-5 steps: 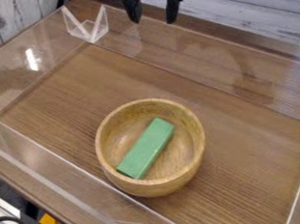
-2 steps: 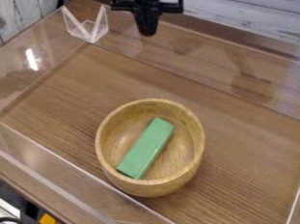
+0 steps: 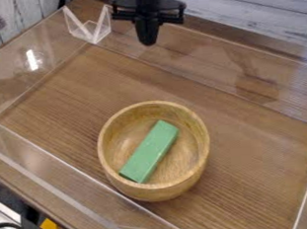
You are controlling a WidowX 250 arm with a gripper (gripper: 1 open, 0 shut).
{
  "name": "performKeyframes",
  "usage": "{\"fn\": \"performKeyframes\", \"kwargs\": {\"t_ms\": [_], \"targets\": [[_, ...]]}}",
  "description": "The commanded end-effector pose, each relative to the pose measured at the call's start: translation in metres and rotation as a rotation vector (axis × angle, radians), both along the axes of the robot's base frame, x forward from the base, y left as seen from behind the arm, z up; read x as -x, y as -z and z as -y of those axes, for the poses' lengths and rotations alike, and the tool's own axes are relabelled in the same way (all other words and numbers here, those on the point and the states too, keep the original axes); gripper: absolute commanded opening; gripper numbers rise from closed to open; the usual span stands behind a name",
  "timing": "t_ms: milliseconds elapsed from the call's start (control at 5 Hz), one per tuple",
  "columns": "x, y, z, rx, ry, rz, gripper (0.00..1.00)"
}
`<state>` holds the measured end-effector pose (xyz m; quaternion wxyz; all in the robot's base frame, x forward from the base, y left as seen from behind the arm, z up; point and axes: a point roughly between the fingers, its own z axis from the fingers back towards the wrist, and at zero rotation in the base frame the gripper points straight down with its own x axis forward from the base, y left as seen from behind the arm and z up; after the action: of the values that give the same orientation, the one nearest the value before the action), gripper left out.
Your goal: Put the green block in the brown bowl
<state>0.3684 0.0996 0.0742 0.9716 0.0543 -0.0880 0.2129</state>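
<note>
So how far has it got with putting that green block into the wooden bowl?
It looks finished. The flat bright green rectangular block already lies inside the round light-brown wooden bowl, leaning along its inner slope. Nothing is in hand: the black tool hangs at the far side of the wooden table, shut and empty, well away from the bowl. Nothing seems left to do except perhaps parking the arm.

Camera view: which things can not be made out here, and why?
- Gripper: its arm is cut off by the top edge.
- Green block: its underside is hidden, lying in the brown bowl.
- Front left corner: dark items cut off by the picture's edge, not identifiable.
</note>
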Motion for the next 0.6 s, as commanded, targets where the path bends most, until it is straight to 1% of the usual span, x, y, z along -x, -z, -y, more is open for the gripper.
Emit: {"fn": "performKeyframes", "kwargs": {"t_ms": [0,200,400], "targets": [[-0.003,-0.004,-0.014,-0.027,-0.002,0.037,0.00],[-0.004,0.006,-0.020,-0.033,0.014,0.034,0.00],[-0.003,0.009,-0.023,-0.038,0.028,0.030,0.00]]}}
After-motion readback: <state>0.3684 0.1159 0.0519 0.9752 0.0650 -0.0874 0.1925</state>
